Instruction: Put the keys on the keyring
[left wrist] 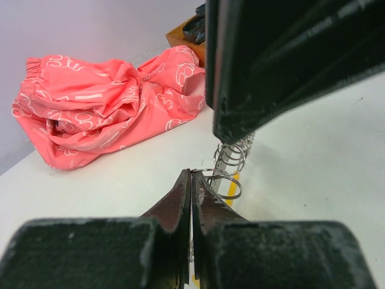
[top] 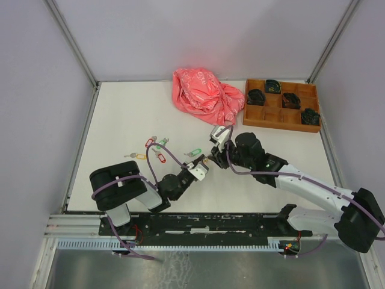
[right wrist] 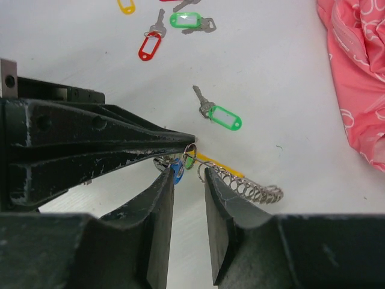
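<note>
Pinching the keyring (right wrist: 252, 188) at its end loop, my left gripper (left wrist: 191, 180) is fully closed, apparently on the thin wire; the tips hide the contact. My right gripper (right wrist: 189, 177) stands partly parted, gripping nothing, over a blue-tagged key (right wrist: 176, 173) beside the yellow band. The coil should handle light, springy and slippery: grip the loop. A green-tagged key (right wrist: 224, 116) lies near.

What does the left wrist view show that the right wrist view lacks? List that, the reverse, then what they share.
Only the left wrist view: a corner of the wooden tray.
Only the right wrist view: loose keys with green, red and yellow tags, and a blue tag by the ring.
Both: the keyring with its yellow band, the pink bag, the shut left end effector and the open right end effector.
</note>
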### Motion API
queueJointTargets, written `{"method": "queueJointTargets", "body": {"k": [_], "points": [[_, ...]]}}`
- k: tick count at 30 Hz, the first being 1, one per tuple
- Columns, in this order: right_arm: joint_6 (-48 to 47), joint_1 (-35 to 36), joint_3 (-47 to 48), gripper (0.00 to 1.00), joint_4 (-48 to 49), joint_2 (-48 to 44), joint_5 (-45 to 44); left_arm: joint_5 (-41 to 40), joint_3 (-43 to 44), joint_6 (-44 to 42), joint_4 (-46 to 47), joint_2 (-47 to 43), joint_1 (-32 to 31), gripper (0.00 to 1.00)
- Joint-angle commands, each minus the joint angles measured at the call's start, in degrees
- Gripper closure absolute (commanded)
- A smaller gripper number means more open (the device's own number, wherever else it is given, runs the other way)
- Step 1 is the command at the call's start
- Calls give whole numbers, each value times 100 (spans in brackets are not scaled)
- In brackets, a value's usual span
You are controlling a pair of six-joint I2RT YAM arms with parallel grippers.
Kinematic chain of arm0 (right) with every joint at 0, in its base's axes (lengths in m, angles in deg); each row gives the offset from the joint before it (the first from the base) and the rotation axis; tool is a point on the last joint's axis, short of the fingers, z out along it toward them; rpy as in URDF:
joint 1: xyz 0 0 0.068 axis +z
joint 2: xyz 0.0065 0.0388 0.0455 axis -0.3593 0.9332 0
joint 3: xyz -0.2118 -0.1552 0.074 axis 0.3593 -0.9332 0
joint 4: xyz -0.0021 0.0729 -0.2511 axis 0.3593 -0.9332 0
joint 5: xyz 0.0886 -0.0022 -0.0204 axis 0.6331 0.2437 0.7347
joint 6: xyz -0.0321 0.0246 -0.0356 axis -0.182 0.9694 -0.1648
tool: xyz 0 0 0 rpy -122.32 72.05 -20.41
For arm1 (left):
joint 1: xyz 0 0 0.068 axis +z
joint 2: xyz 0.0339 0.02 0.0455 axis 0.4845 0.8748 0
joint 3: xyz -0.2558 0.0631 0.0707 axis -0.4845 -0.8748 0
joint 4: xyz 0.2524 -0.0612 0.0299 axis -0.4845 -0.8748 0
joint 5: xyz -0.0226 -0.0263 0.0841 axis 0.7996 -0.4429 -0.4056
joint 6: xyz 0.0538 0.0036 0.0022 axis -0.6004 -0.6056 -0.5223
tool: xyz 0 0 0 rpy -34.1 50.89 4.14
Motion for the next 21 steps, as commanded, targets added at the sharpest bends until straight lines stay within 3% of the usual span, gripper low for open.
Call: {"method": "queueJointTargets", "body": {"k": [1,21], "points": [[787,37,567,66,-534,22,-321,-92,-12,-299,1135,22,13,97],[299,38,448,73,347,972,2,-48,185,126,106,-306,9,97]]}}
